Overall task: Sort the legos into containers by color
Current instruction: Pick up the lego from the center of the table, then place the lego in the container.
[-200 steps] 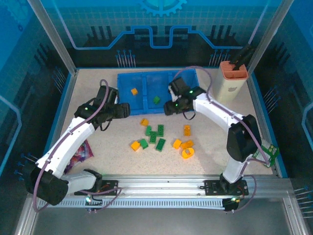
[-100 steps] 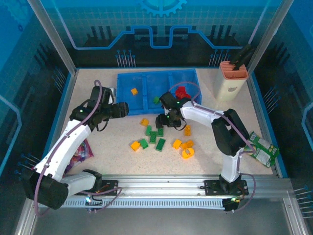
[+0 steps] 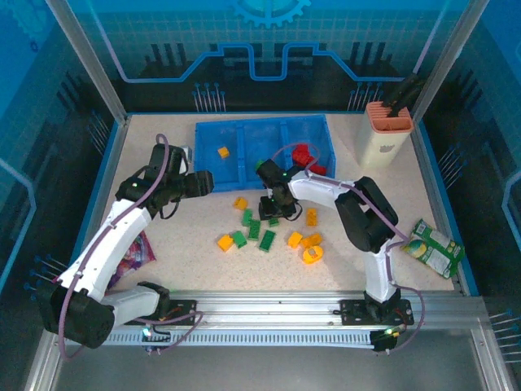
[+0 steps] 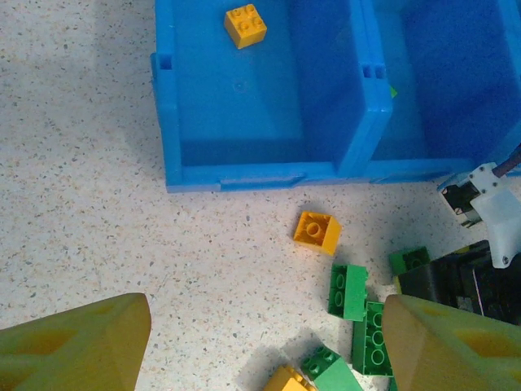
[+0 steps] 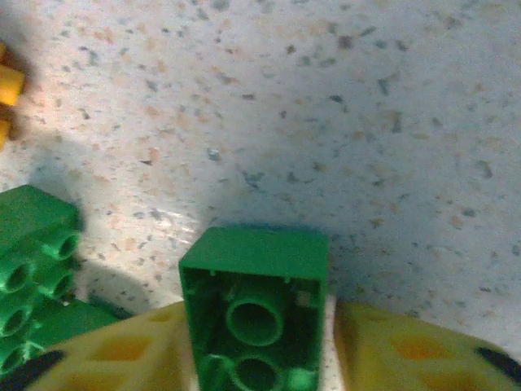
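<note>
Legos [image 3: 267,239] mostly lie loose on your counter [image 3: 195,224], six o'clock of the tray [image 4: 260,175]; few sit sorted. Your right hand [image 5: 260,354] clenches a green brick [image 5: 256,269] there; your left hand [image 4: 264,342] hangs released.

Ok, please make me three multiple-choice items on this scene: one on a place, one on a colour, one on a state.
1. In which compartment of the blue tray lies the orange-yellow lego?
A left
B middle
C right

2. Which colour has the lego between the fingers of the right tool?
A red
B green
C orange-yellow

3. How stands the left tool?
A open, empty
B shut on a lego
C shut on a packet

Key:
1 A, it lies in the left compartment.
2 B, the right wrist view shows a green lego there.
3 A, its fingers stand wide apart, gripping nothing.
</note>
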Available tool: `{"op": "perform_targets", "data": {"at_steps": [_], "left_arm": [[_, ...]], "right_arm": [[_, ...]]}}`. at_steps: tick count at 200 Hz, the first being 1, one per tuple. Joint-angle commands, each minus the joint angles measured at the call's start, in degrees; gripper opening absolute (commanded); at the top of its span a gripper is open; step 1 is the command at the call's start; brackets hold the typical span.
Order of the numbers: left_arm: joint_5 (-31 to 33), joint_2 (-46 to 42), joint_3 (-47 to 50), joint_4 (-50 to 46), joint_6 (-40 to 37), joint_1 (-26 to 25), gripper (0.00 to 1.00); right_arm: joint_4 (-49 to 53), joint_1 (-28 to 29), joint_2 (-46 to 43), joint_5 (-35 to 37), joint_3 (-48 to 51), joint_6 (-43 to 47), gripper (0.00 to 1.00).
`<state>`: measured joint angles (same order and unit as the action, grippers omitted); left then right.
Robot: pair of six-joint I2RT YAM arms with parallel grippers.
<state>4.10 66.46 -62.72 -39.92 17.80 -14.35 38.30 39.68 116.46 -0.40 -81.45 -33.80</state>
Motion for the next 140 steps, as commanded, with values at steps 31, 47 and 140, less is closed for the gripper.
{"op": "perform_targets", "data": {"at_steps": [31,47,140], "left_arm": [[-0.9,-0.6,0.6,0.8,-0.9,0.6,0.77],[-0.8,-0.7,0.8,0.7,-0.8,0.6,0.77],[0.7,-1.4,2.6,-2.1,0.7,0.5,0.77]], "right_arm": [[5.4,-2.1,-1.5,3.4,-4.0,7.7,0.27],[7.8,-2.9,-2.7,6.2,-9.6,12.4,0.26],[15.8,-8.7,20.5,9.2,-51.5,28.4,0.26]]}}
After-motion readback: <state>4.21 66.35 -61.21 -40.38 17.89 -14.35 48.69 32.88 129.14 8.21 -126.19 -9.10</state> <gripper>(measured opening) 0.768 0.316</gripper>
